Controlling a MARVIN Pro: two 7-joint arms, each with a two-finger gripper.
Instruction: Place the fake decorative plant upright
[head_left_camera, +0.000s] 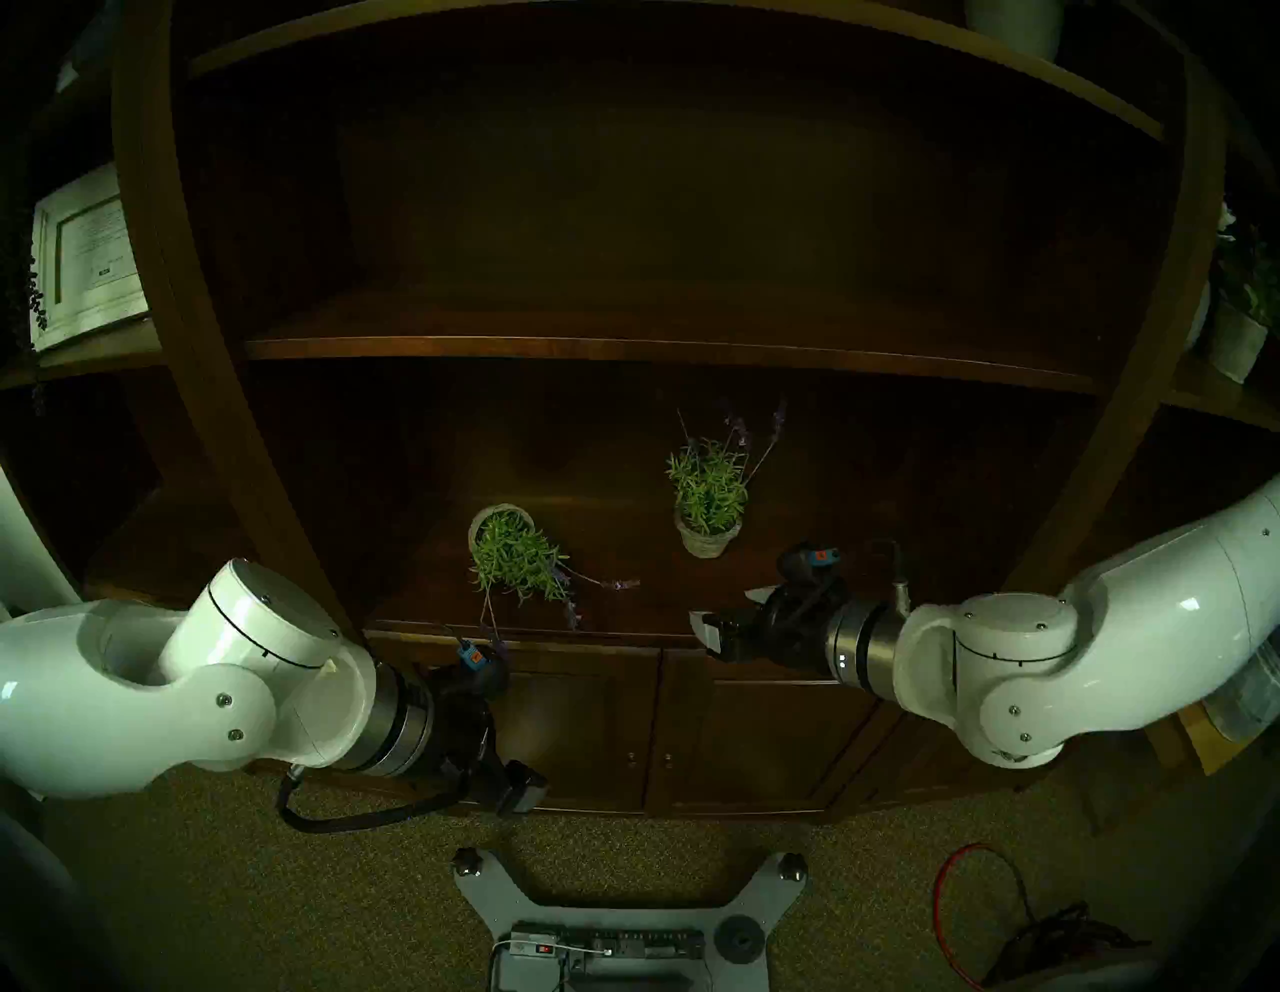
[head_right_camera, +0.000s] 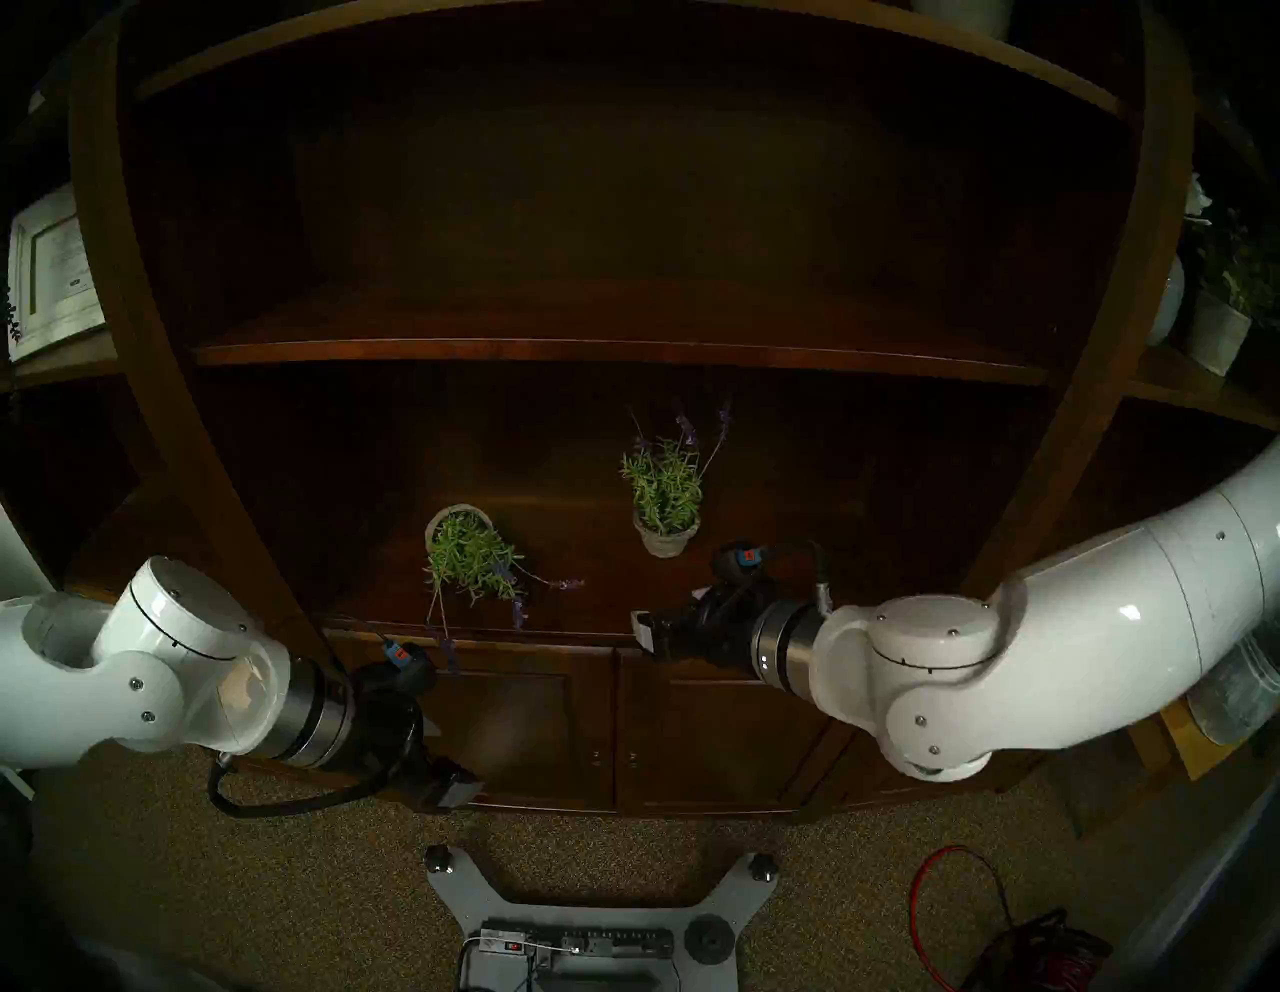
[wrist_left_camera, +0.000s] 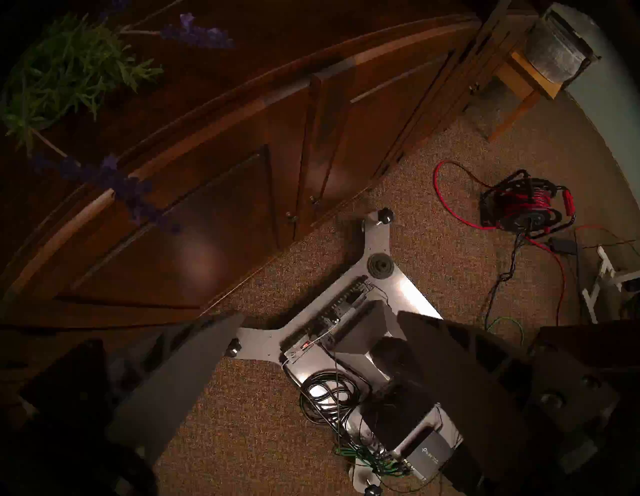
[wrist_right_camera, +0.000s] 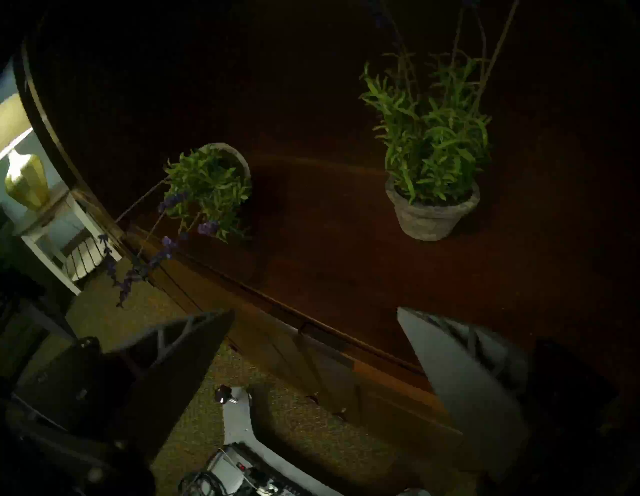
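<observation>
Two fake lavender plants in grey pots are on the dark wooden shelf (head_left_camera: 866, 596). One plant (head_left_camera: 708, 512) (wrist_right_camera: 433, 156) stands upright to the right. The other plant (head_left_camera: 512, 554) (wrist_right_camera: 207, 187) lies tipped over on the left, its pot mouth and purple stems pointing toward the shelf's front edge; its foliage (wrist_left_camera: 69, 69) shows in the left wrist view. My right gripper (head_left_camera: 727, 613) (wrist_right_camera: 315, 310) hovers at the front edge, below and right of the upright pot, open and empty. My left gripper (head_left_camera: 519, 790) (wrist_left_camera: 320, 315) hangs in front of the cabinet doors, pointing at the floor, open and empty.
An upper shelf board (head_left_camera: 623, 346) runs above the plants. Closed cabinet doors (head_left_camera: 658, 727) sit under the shelf. The robot's base (head_left_camera: 609, 900) and a red cable reel (wrist_left_camera: 519, 204) are on the carpet. A framed picture (head_left_camera: 83, 256) and another potted plant (head_left_camera: 1240, 305) occupy the side shelves.
</observation>
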